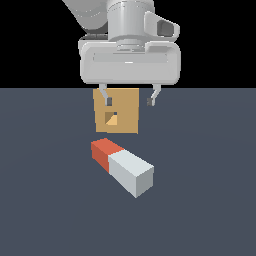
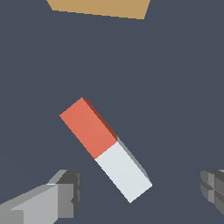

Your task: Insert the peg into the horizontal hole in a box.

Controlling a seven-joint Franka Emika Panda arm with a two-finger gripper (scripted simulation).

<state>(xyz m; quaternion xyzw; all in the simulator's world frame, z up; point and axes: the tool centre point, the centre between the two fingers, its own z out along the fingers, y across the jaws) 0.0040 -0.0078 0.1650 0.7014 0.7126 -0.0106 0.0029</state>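
The peg (image 1: 122,166) lies flat on the dark floor, its red-orange end toward the box and its pale grey-white end toward the viewer. In the wrist view the peg (image 2: 105,148) lies diagonally between my fingers. The tan box (image 1: 116,110) stands upright behind it, with its small square hole (image 1: 111,119) facing the viewer; only the box's edge (image 2: 98,8) shows in the wrist view. My gripper (image 1: 130,101) hangs open and empty high above the peg, in front of the box's upper part. Its fingertips (image 2: 65,192) are spread wide apart.
The dark grey floor (image 1: 210,200) extends on all sides of the peg and box. Nothing else stands on it.
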